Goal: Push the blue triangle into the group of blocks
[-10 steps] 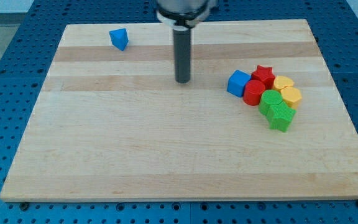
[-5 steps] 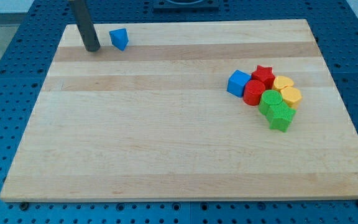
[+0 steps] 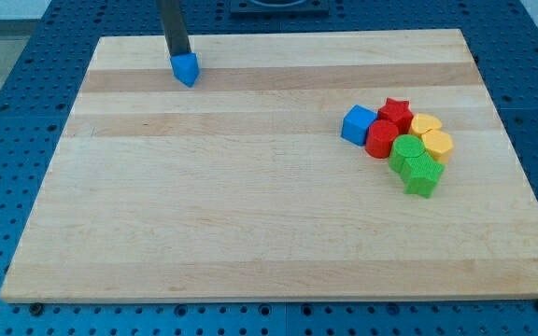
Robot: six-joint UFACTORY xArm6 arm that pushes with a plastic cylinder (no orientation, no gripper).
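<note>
The blue triangle (image 3: 186, 69) lies on the wooden board (image 3: 250, 215) near the view's top left. My tip (image 3: 178, 56) stands right behind it, at its upper left edge, touching or nearly touching it. The group of blocks sits at the view's right: a blue cube (image 3: 358, 124), a red star (image 3: 396, 112), a red cylinder (image 3: 380, 138), two yellow blocks (image 3: 426, 123) (image 3: 436, 145) and two green blocks (image 3: 406, 149) (image 3: 421, 175), all packed together. The triangle is far to the left of the group.
The board lies on a blue perforated table (image 3: 7, 112). The rod rises out of the view's top edge. The triangle is close to the board's top edge.
My tip swept from the board's middle to the far left of the triangle, then came in behind it. The triangle has shifted slightly right and down.
</note>
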